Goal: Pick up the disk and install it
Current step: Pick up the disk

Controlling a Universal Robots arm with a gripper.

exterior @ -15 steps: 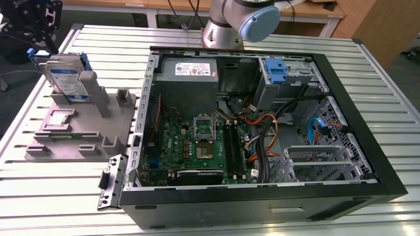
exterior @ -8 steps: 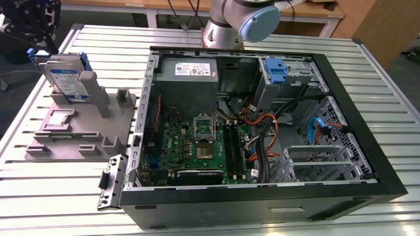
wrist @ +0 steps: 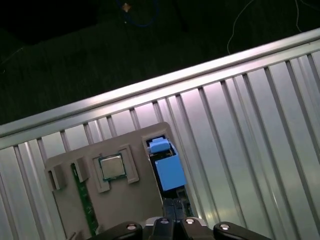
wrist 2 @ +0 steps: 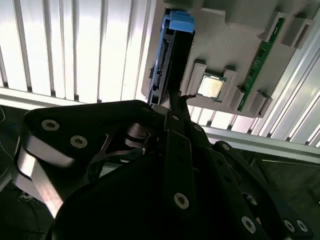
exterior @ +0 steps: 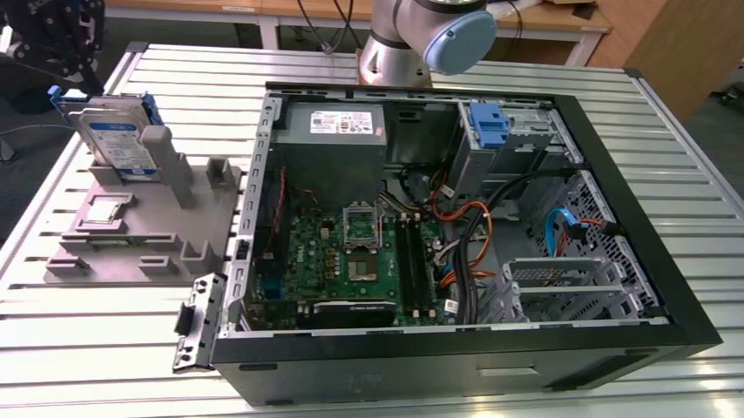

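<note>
Open PC case (exterior: 465, 370) nearest. At the exterior view's left, grey fixture (exterior: 128, 239); disk (exterior: 117, 139) stands upright in its far slot. Gripper (wrist 2: 172, 99) hangs near the disk's top edge; closed, holding nothing. Risk: an off-centre descent strikes the blue rail (wrist 2: 161, 55) and jams the disk. Ribbed metal table (exterior: 651, 131); wooden desks (exterior: 546, 22) beyond.

silver arm (exterior: 389, 52), pale blue joint cap (exterior: 459, 41); black gripper (wrist 2: 162, 102) linkage, silver screws (wrist 2: 180, 200).

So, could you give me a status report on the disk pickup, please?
Gripper close over disk, contact unclear. Disk upright in grey fixture, outside the case. Nothing blocking it.
</note>
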